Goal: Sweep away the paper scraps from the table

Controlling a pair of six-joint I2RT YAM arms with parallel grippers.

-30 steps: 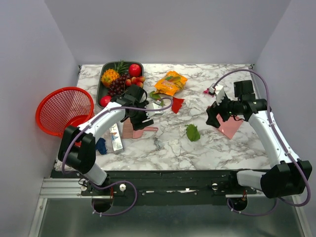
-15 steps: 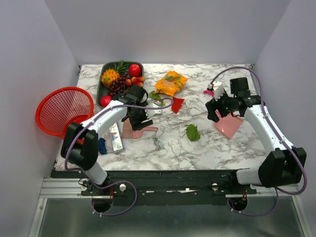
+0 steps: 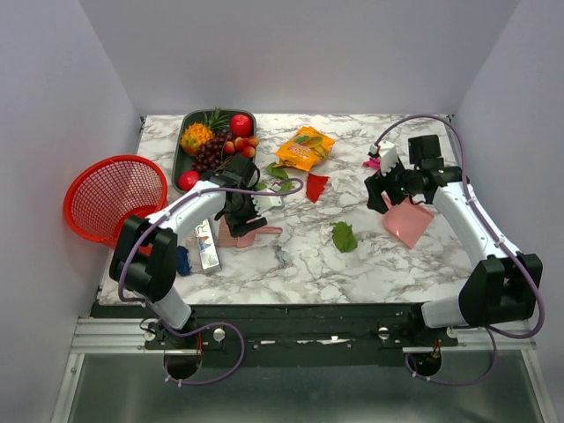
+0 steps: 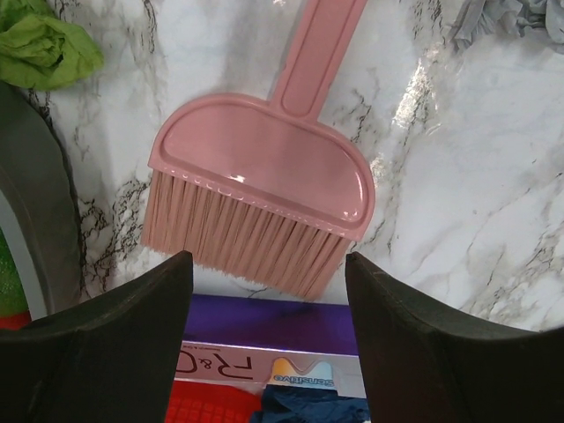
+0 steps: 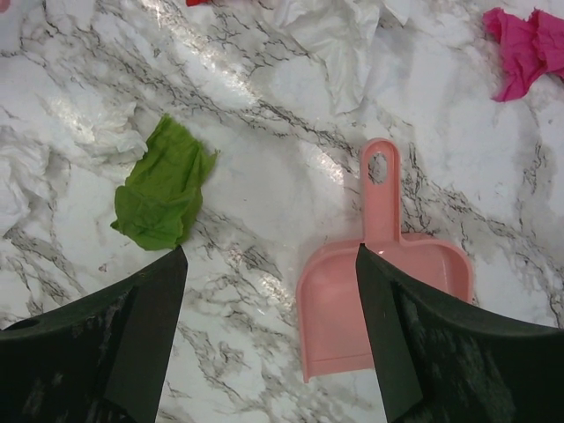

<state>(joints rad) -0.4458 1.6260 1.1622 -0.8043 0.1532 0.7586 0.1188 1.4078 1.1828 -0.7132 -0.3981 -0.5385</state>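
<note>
Right tool (image 3: 377, 190) has edged across the marble table (image 3: 300, 257) — jaws seemingly apart.

The marble table (image 3: 300, 264) carries paper scraps (image 3: 344, 236), a pink brush (image 3: 245, 233), pink dustpan (image 3: 408, 220) — plus snack bag (image 3: 304, 148) and fruit tray (image 3: 181, 152).

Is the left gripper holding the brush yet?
No, the brush lies flat on the table, beyond the left gripper, whose jaws stand open.

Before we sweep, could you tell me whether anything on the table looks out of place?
Only loose paper looks out of place: a green scrap in the middle, a red scrap near the snack bag and a magenta scrap at the back right. The brush and dustpan lie flat, not held. Nothing looks spilled or damaged.
</note>
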